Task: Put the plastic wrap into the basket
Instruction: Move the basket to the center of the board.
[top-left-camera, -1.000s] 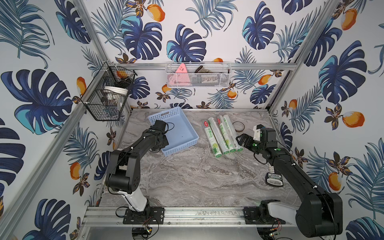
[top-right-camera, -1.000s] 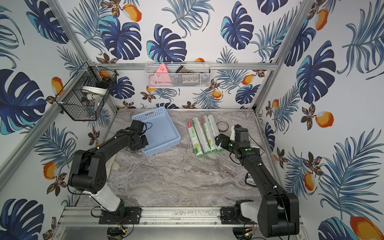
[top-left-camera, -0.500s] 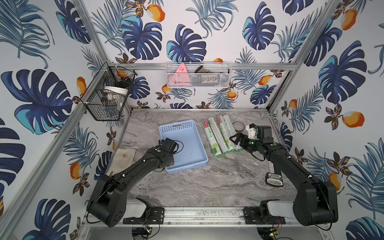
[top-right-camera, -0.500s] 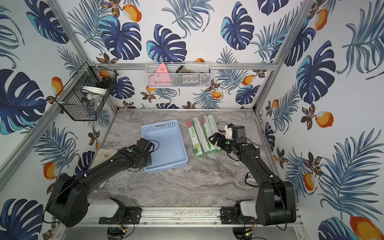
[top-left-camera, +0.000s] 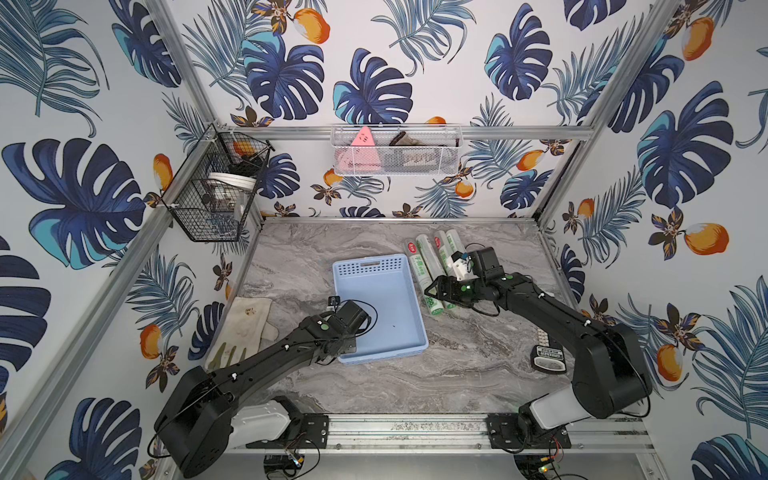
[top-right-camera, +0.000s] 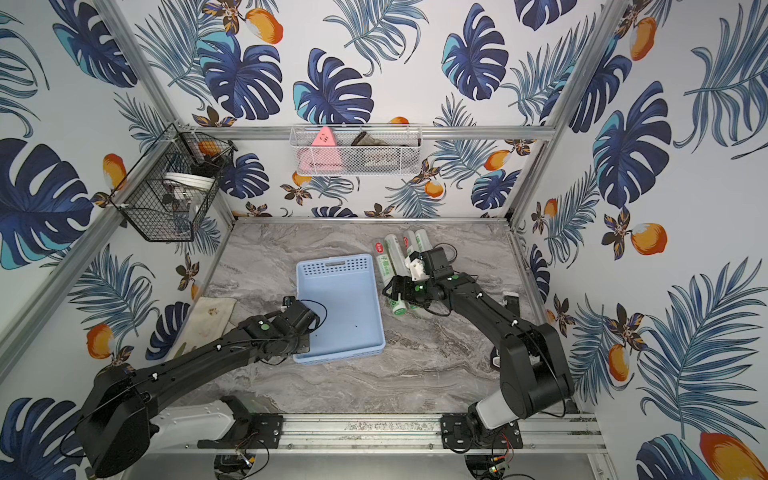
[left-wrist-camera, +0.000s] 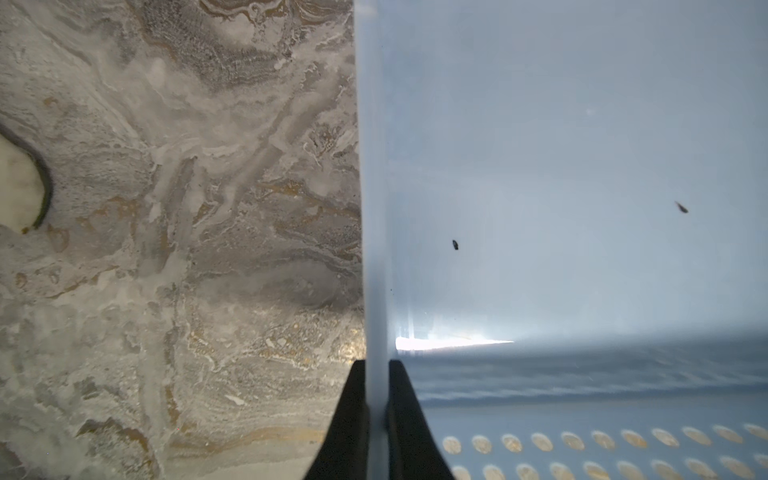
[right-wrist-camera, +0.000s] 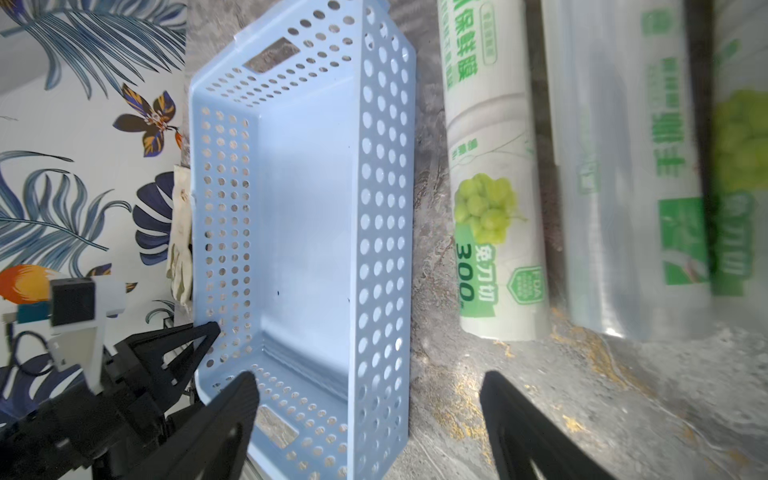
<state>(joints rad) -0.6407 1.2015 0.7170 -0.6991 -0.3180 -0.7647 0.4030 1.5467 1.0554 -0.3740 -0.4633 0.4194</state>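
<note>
The light-blue basket (top-left-camera: 376, 299) (top-right-camera: 340, 299) lies mid-table with nothing in it. My left gripper (top-left-camera: 341, 352) (left-wrist-camera: 377, 374) is shut on its near left wall, one finger inside and one outside. Several plastic wrap rolls (top-left-camera: 420, 270) (top-right-camera: 386, 266) lie side by side on the table just right of the basket, apart from it. My right gripper (top-left-camera: 433, 292) (right-wrist-camera: 370, 395) hovers open over their near ends, holding nothing. In the right wrist view the basket (right-wrist-camera: 299, 199) and the closest roll (right-wrist-camera: 490, 208), marked "300", lie ahead of the spread fingers (right-wrist-camera: 237, 411).
A black wire basket (top-left-camera: 216, 187) hangs on the left wall and a white mesh basket (top-left-camera: 395, 151) on the back wall. A dirty glove (top-left-camera: 245, 328) lies at the table's left edge. A small black device (top-left-camera: 548, 357) lies front right.
My left arm has dragged the basket from the back left forward and rightward, up beside the rolls. My right gripper has moved left over the rolls' near ends, its jaws somewhat narrower.
</note>
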